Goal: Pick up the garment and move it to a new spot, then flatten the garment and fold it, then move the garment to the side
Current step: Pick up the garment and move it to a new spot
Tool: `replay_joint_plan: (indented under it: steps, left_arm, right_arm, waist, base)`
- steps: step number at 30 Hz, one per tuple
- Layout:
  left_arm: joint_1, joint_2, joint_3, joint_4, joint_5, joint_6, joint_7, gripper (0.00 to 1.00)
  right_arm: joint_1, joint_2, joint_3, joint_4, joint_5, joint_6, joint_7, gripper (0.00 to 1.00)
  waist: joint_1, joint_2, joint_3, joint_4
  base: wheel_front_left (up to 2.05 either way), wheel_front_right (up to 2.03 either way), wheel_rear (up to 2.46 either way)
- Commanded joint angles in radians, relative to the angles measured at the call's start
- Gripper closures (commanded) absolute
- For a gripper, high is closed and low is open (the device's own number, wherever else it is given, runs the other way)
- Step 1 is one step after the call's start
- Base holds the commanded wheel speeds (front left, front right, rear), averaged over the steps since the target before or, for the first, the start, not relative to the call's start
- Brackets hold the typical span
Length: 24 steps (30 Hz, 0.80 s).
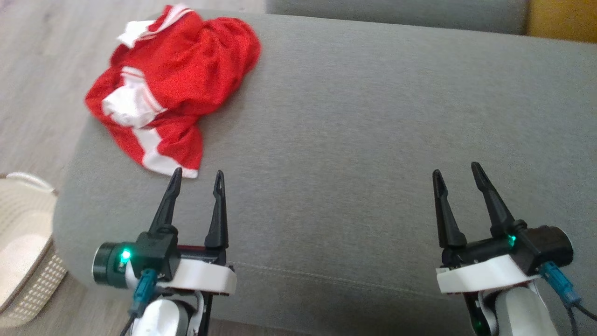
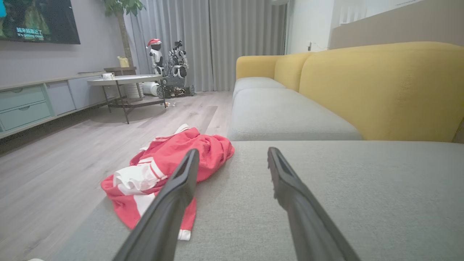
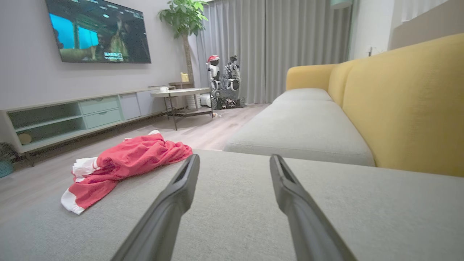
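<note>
Garment: one red jersey [image 1: 172, 88] with white bands, crumpled at the far left of the sofa seat, its left part draped over the seat's edge.
Left gripper: left gripper [image 1: 198, 172] spread wide with nothing between its fingers, tips just short of the jersey's near hem (whether they touch it cannot be told).
Right gripper: right gripper [image 1: 456, 169] also spread and holding nothing, well to the right of the jersey, over bare cushion.
Container: one pale woven basket [image 1: 28, 261] on the floor at the near left; its inside looks pale, and the contents cannot be made out.
Surface: grey seat cushion [image 1: 373, 116], with a yellow backrest [image 2: 380, 90] on the right.
Room: wood floor [image 2: 54, 163], wall television [image 3: 98, 32], low cabinet [image 3: 72, 116], round table [image 3: 181, 92], potted plant [image 3: 185, 18], grey curtains [image 3: 272, 47].
Count: one garment, two grippers, one basket, three seat cushions in a row.
</note>
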<state>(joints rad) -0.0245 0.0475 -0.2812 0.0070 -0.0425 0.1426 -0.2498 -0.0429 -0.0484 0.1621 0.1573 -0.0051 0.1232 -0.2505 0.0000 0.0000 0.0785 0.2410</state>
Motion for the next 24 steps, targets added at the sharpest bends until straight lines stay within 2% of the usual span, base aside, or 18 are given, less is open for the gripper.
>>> replay_joint_plan:
  steps: [1, 14, 19, 24]
  left_arm:
    - [-0.026, 0.003, 0.027, -0.035, -0.008, 0.01, -0.012, 0.0]
    - [-0.013, 0.003, 0.032, -0.055, -0.016, 0.037, -0.012, 0.0]
    - [-0.015, 0.003, 0.034, -0.06, -0.014, 0.038, -0.012, 0.0]
    - [-0.082, 0.011, 0.067, -0.062, 0.013, 0.018, -0.012, 0.0]
  right_arm:
    - [-0.019, -0.002, 0.025, -0.034, -0.004, 0.008, -0.011, 0.0]
    - [-0.012, -0.002, 0.031, -0.029, -0.011, 0.008, -0.011, 0.0]
    - [-0.019, -0.002, 0.039, -0.02, -0.014, 0.008, -0.011, 0.0]
    - [-0.034, -0.002, 0.042, -0.016, -0.027, 0.008, -0.011, 0.0]
  waist:
    - [0.0, 0.0, -0.01, 0.051]
    - [0.0, 0.0, 0.0, 0.177]
    - [0.0, 0.0, 0.014, 0.184]
    - [0.0, 0.0, 0.05, 0.174]
  base:
    - [0.0, 0.0, 0.0]
    - [0.0, 0.0, 0.0]
    - [0.0, 0.0, 0.0]
    - [0.0, 0.0, 0.0]
